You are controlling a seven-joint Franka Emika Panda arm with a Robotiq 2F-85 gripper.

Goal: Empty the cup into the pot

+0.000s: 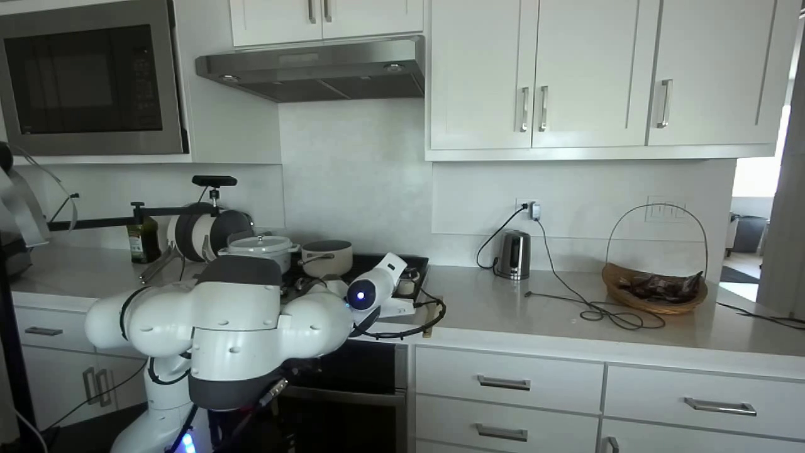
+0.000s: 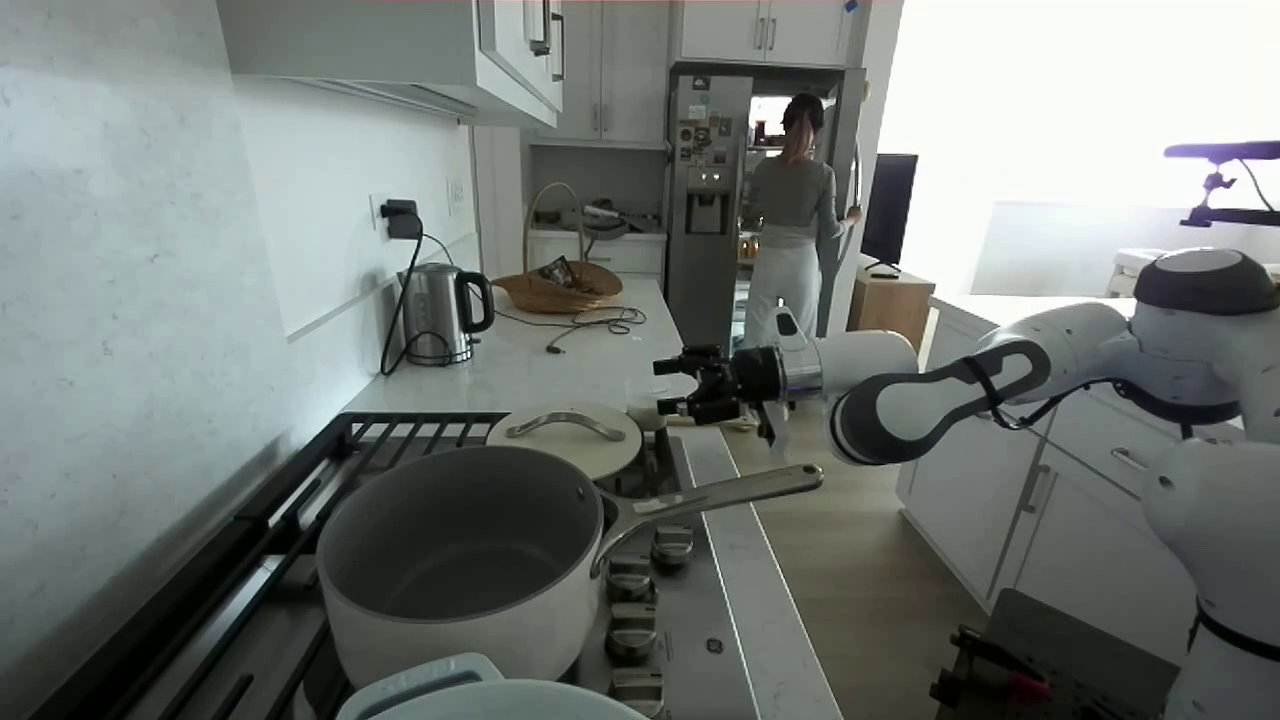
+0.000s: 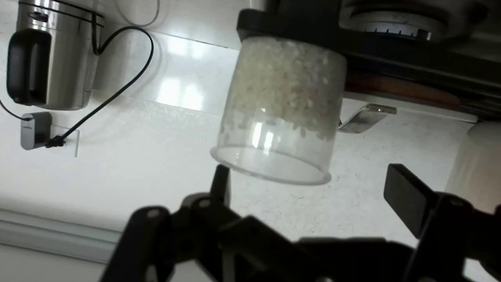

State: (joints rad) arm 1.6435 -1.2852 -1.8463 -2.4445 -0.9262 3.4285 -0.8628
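Note:
A clear plastic cup (image 3: 282,98), more than half full of pale grains like rice, shows in the wrist view, whose picture stands upside down. The cup is upright on a dark surface at the stove's edge. It shows faintly in an exterior view (image 2: 646,412). My gripper (image 2: 664,387) is open and level in front of the cup. In the wrist view the spread fingers (image 3: 309,196) hold nothing, and the cup lies beyond them, nearer the left finger. The pot (image 2: 460,600), cream with a grey inside and a metal handle, stands uncovered on the stove; its visible inside looks empty.
A lidded cream pan (image 2: 565,455) stands between the pot and the cup. A pale blue pot (image 2: 490,700) is at the near side. A kettle (image 2: 435,310), cables and a basket (image 2: 560,292) are on the counter. A person (image 2: 795,220) stands at the fridge.

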